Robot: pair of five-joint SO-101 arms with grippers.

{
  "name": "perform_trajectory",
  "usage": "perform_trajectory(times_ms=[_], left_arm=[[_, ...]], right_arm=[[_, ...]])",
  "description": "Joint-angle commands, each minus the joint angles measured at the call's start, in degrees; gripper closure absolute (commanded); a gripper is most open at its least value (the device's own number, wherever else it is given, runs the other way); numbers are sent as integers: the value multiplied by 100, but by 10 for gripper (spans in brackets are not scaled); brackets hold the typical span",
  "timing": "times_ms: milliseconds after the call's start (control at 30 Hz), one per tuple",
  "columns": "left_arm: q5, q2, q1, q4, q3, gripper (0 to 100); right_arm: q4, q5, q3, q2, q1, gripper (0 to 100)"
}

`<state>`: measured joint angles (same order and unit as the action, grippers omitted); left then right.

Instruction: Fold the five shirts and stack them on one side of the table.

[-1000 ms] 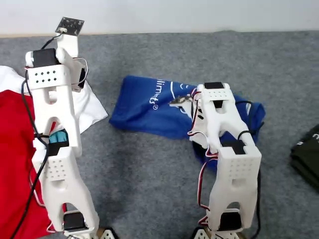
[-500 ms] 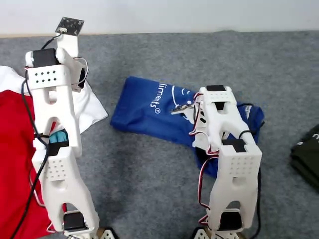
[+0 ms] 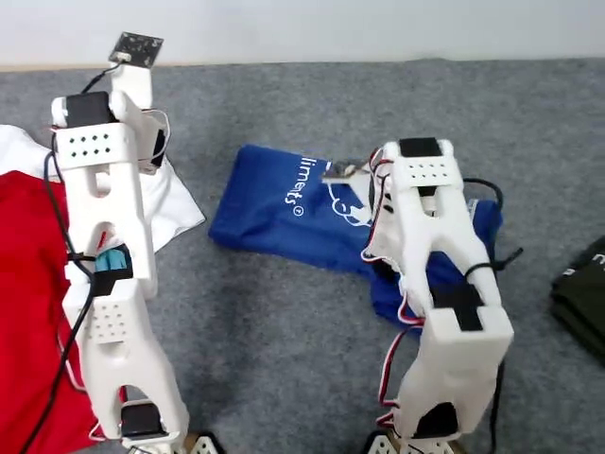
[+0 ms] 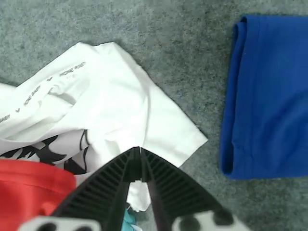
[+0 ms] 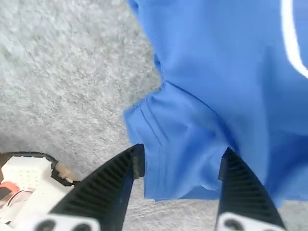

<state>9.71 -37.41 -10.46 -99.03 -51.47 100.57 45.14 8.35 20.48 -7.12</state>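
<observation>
A blue shirt [image 3: 274, 203] lies partly folded on the grey carpet in the middle of the table. My right arm [image 3: 430, 218] stands over its right half. In the right wrist view my right gripper [image 5: 182, 163] is open just above a creased edge of the blue shirt [image 5: 216, 72], with nothing between its fingers. A white shirt [image 3: 175, 203] and a red shirt [image 3: 24, 265] lie crumpled at the left under my left arm [image 3: 99, 189]. My left gripper [image 4: 139, 153] is shut and hangs above the white shirt [image 4: 106, 96], holding nothing.
A dark folded shirt [image 3: 586, 293] sits at the right edge of the table. Bare grey carpet [image 3: 284, 331] stretches between the two arms and along the far side. The blue shirt's folded edge [image 4: 269, 96] lies close beside the white one.
My right arm has swung farther from its base across the blue shirt, and the shirt's near right part has shifted a little. The left arm has kept still.
</observation>
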Motion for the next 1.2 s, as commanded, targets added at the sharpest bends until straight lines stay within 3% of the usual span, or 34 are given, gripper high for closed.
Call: perform_trajectory(times_ms=[0, 300, 467, 700, 900, 1167], left_arm=[[-35, 325, 185, -132, -75, 998], [-70, 211, 879, 264, -66, 998], [-70, -114, 1433, 369, -57, 998], [-70, -607, 1987, 905, -75, 998], [-44, -1222, 2031, 1644, -75, 998], [-26, -1916, 1978, 2066, -75, 998]], right_arm=[[207, -26, 70, -602, -31, 734], [207, -132, -220, -901, 268, 736], [198, -835, -237, -1552, 1068, 750], [189, -1591, -246, -2369, 2158, 995], [198, -1987, -264, -2993, 3187, 989], [189, -1960, -765, -3873, 4251, 989]])
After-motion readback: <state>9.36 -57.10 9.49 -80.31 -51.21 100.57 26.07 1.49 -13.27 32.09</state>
